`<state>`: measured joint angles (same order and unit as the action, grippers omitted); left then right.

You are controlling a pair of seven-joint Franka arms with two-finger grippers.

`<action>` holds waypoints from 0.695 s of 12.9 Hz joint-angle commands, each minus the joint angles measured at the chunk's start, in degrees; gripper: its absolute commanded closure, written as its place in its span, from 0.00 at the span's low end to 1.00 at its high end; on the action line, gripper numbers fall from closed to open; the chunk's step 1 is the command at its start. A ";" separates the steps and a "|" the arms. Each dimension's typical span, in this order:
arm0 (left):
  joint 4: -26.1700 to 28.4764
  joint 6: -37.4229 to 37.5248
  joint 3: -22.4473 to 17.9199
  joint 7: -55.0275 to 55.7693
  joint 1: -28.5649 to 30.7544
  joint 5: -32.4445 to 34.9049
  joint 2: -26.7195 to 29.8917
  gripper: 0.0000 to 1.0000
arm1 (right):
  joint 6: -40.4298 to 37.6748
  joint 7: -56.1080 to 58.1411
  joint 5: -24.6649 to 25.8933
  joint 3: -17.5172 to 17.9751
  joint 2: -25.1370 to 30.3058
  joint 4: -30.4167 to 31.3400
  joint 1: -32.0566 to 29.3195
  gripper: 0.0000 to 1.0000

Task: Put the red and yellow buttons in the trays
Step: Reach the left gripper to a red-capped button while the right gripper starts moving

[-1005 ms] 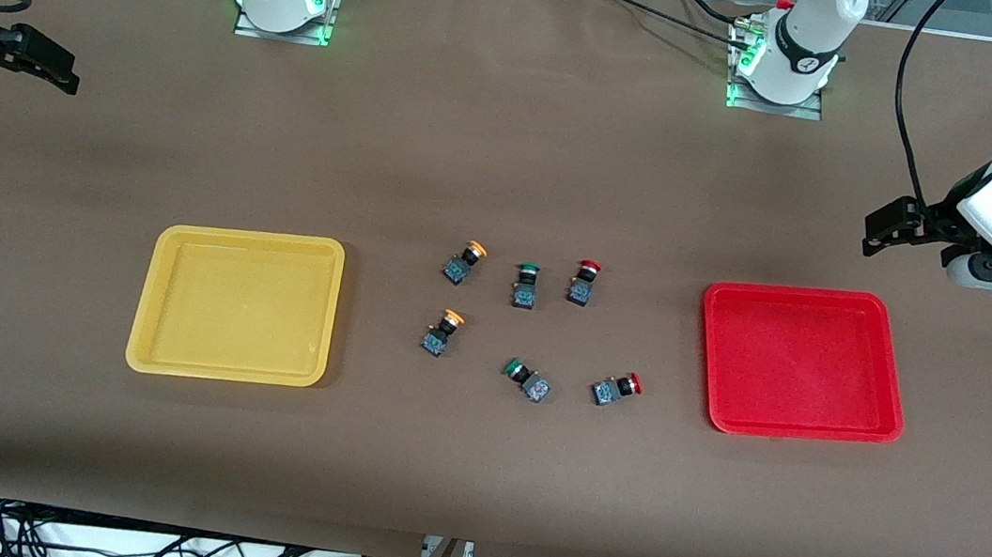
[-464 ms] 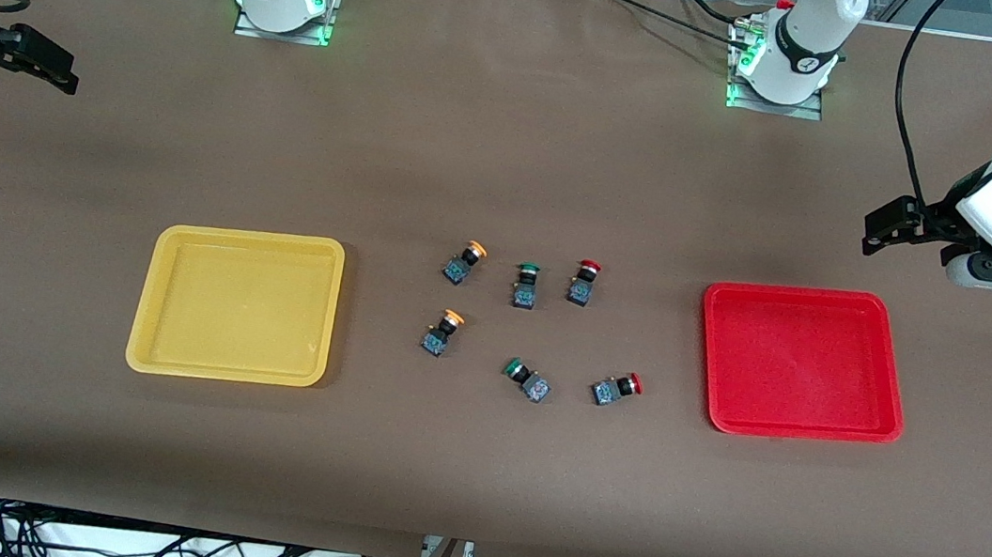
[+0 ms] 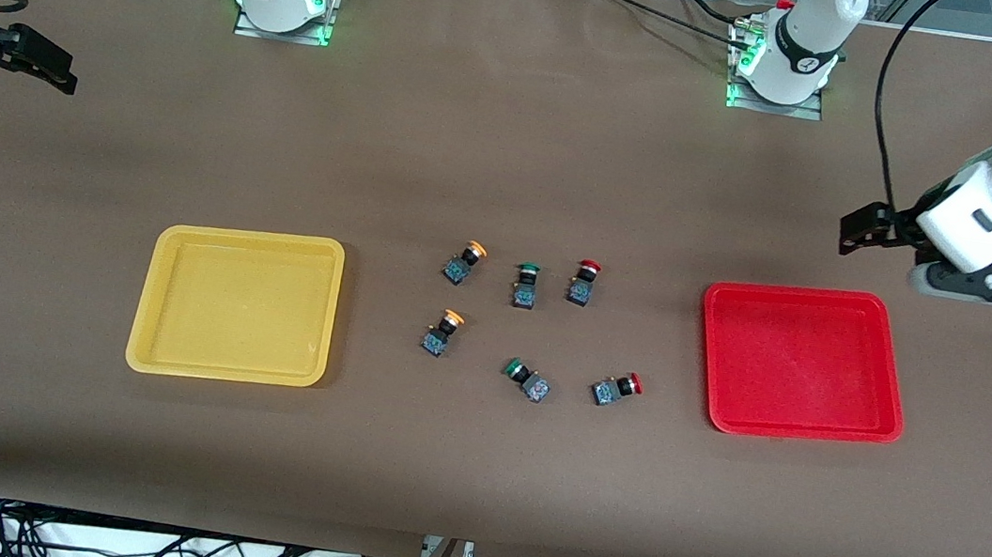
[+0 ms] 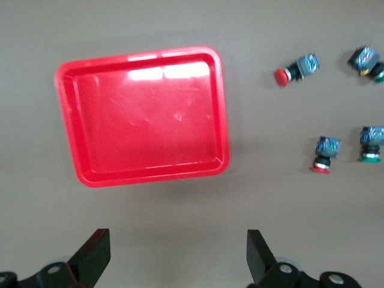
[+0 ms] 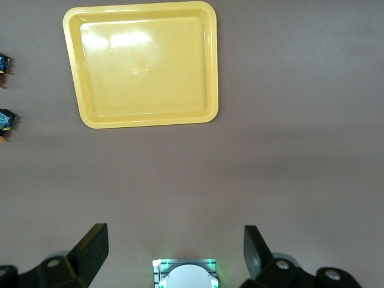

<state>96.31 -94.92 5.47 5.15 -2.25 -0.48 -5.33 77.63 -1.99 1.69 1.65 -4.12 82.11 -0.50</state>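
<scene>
So your left gripper (image 3: 853, 235) is hanging in the air over bare bench (image 3: 473, 465) just past the red tray's (image 3: 795, 429) rim on the side toward the robot bases, at the left arm's end of the bench, and its jaws are spread wide with nothing between them, which the left wrist view shows pretty clearly. Your right gripper (image 3: 49, 67) is way out at the right arm's end, up over bare bench well apart from the yellow tray (image 3: 155, 360), jaws also spread and empty. Both trays have nothing in them yet. All six switches sit in a loose cluster between the two trays, none touching each other. In the row farther from the front camera you've got a yellow button (image 3: 463, 261) toward the yellow tray, a green button (image 3: 525, 285) in the middle, and a red button (image 3: 583, 283) toward the red tray. The nearer row runs the same way: second yellow button (image 3: 442, 332), second green button (image 3: 527, 381), then second red button (image 3: 617, 389), which lies on its side with its cap pointing toward the red tray. Of all the buttons, the second red button sits closest to the red tray, but it's still apart from it.
</scene>
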 commanded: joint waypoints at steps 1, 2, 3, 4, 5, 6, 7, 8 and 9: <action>-0.95 0.35 -0.20 -3.64 -3.27 -1.46 -5.46 0.00 | -0.37 1.03 -0.10 0.02 -0.36 -0.81 -0.55 0.00; -1.12 -0.52 -0.11 -6.26 -3.89 -1.46 -8.09 0.00 | -0.29 0.94 -0.10 0.02 -0.79 -0.81 -0.55 0.00; -2.34 -2.71 -0.02 -9.34 -5.38 -1.54 -10.99 0.00 | -0.20 0.94 -0.10 0.11 -1.41 -0.81 -0.55 0.00; -3.05 -4.38 -0.02 -12.76 -6.35 -1.37 -13.98 0.00 | -0.11 0.94 -0.10 0.11 -1.93 -0.81 -0.55 0.00; -4.71 -6.92 0.24 -15.67 -6.88 -1.54 -16.88 0.00 | 1.02 0.94 -0.10 0.11 -2.55 -0.81 -0.55 0.00; -6.47 -8.95 0.59 -18.30 -8.02 -1.46 -19.52 0.00 | 1.47 0.94 -0.10 0.11 -2.73 -0.81 -0.47 0.00; -8.22 -10.28 0.59 -20.07 -8.81 -1.28 -21.80 0.00 | 1.47 0.94 -0.02 0.11 -2.90 -0.81 -0.47 0.00; -9.81 -12.20 0.59 -22.26 -9.86 -1.19 -24.00 0.00 | 1.73 0.94 0.07 0.20 -3.43 -0.64 -0.38 0.00; -11.30 -14.92 0.59 -25.24 -10.92 -1.19 -26.29 0.00 | 1.74 0.94 0.42 0.20 -3.78 -0.64 -0.20 0.00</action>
<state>90.60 -108.23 6.48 -14.55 -11.35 -0.51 -27.06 79.27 -1.98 1.68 1.56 -7.40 82.08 -0.54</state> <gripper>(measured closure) 0.000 0.000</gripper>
